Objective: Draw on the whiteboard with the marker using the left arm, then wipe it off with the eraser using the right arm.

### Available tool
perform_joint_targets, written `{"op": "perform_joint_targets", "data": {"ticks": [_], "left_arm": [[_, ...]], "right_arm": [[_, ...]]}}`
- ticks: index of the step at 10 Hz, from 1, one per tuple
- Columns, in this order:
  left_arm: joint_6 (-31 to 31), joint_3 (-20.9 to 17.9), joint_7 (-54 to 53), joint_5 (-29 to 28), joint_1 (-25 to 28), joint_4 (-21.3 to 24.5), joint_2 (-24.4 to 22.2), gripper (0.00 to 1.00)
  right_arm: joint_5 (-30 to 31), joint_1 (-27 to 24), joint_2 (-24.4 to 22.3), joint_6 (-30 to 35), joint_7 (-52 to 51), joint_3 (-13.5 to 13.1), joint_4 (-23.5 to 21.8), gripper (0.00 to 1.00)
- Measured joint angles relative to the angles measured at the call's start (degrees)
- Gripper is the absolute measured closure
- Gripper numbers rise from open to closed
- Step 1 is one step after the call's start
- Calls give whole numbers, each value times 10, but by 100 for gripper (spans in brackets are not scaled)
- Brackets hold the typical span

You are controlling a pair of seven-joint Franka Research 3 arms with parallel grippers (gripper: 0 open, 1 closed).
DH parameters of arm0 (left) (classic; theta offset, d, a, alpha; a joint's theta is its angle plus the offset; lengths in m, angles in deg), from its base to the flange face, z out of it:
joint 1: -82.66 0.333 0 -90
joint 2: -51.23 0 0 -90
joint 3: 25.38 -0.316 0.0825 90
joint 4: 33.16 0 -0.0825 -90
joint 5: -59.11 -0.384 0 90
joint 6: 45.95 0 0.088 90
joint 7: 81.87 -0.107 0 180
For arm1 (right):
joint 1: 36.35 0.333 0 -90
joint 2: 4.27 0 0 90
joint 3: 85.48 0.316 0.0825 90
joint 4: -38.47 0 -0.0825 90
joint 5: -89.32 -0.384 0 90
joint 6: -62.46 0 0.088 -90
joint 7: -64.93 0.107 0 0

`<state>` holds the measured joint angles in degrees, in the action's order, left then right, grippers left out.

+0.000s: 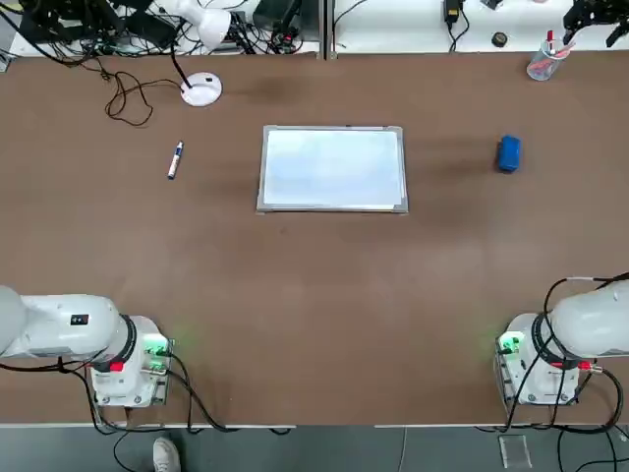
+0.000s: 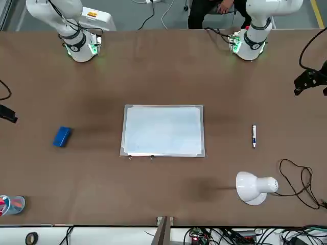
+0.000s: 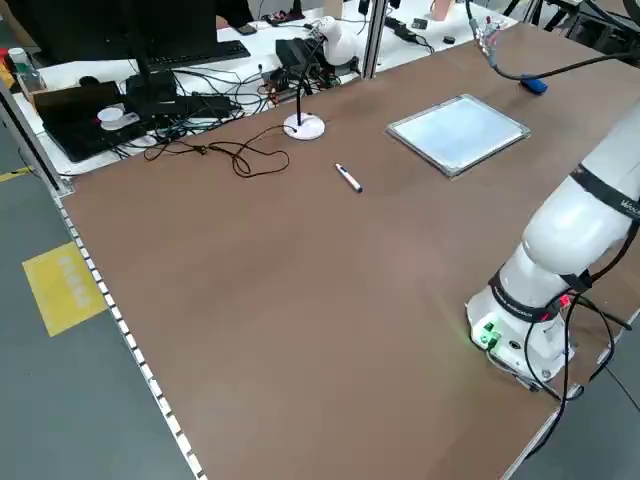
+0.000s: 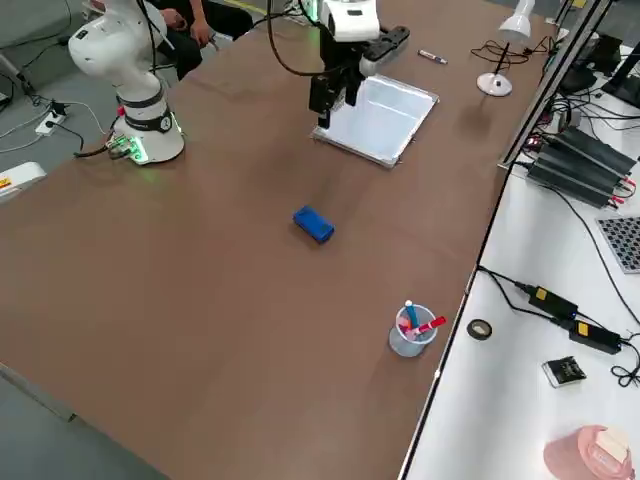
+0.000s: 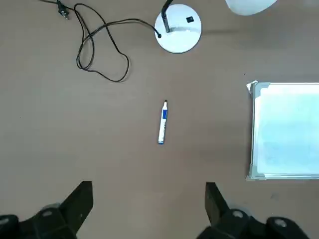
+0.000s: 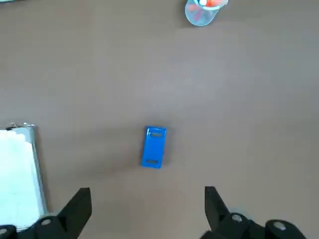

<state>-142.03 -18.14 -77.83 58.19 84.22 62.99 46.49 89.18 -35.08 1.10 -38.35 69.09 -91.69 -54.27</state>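
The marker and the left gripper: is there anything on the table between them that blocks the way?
Nothing visible does. The marker lies alone on bare table ahead of the open left gripper; the lamp and the whiteboard are off to the sides.

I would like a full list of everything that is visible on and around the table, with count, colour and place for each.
whiteboard: one, white with silver-grey frame, flat at the table's middle.
marker: one, white with dark cap, lying on the table on the robot's left side of the board, apart from it.
eraser: one, bright blue, on the table on the robot's right side of the board, apart from it.
desk lamp: one, white, round base near the far edge, with a black cable.
clear cup: one, holding red items, far right corner.
left tool: one, black, open, raised above the table, looking down at the marker.
right tool: one, black, open, raised above the table, looking down at the eraser.
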Motion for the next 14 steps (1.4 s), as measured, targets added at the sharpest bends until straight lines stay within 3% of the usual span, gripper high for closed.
{"op": "perform_joint_targets", "data": {"ticks": [5,14], "left_arm": [[0,0,0,0,1,0,0,0],[8,-1,2,0,2,0,0,0]], "right_arm": [[-6,3,-11,36,70,8,47,0],[-6,17,-11,101,76,11,89,0]]}}
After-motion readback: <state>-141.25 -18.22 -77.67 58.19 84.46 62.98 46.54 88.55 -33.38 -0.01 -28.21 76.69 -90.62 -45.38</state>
